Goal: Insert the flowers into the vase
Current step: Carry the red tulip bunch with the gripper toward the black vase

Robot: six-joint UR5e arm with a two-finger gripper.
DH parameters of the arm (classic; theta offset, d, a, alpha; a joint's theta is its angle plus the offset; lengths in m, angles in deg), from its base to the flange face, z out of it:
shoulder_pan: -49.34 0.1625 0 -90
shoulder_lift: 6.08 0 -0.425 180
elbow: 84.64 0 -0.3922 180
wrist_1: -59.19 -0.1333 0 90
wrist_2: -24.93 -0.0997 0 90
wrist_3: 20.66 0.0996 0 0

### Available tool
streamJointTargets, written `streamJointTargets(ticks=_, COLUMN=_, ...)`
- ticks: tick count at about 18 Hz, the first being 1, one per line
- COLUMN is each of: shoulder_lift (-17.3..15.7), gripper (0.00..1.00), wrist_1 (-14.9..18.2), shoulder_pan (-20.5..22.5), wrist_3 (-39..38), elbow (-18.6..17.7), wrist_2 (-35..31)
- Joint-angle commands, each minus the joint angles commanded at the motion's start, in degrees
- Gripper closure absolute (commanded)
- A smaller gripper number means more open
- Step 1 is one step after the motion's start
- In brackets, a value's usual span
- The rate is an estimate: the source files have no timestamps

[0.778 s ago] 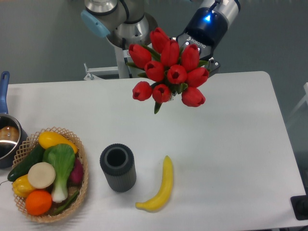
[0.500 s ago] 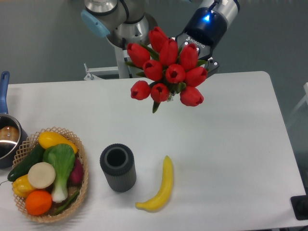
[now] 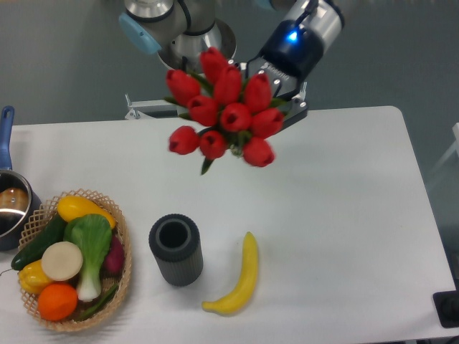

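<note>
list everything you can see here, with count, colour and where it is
flowers: one bunch, about ten red buds with green leaves, held in the air above the far middle of the table
vase: 1, dark grey, ribbed, upright on the table near the front, empty
banana: 1, yellow, lying right of the vase
basket: 1, tan woven, front left, filled with vegetables in yellow, green, orange, white and purple
pot: 1, metal with a blue handle, left edge, partly cut off
table: 1, white
arm: 1, grey with light blue caps, behind the table
gripper: 1, black, mostly hidden behind the flowers
</note>
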Motion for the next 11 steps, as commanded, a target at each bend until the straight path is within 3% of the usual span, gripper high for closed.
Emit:
streamJointTargets(ticks=4, shoulder_lift=1.7, gripper=0.62, wrist_1=-1.1, shoulder_pan=-2.7, wrist_3=-0.1, elbow=0.9, wrist_2=0.4)
streamJointTargets(ticks=8, shoulder_lift=4.7, gripper=0.62, wrist_1=-5.2, shoulder_pan=-5.0, wrist_3=0.3, elbow=0.9, wrist_2=2.8)
streamJointTargets(ticks=11, shoulder_lift=6.6, gripper=0.62, wrist_1=-5.5, shoulder_pan=-6.0, wrist_3=2.6, elbow=1.1, wrist_2=4.1)
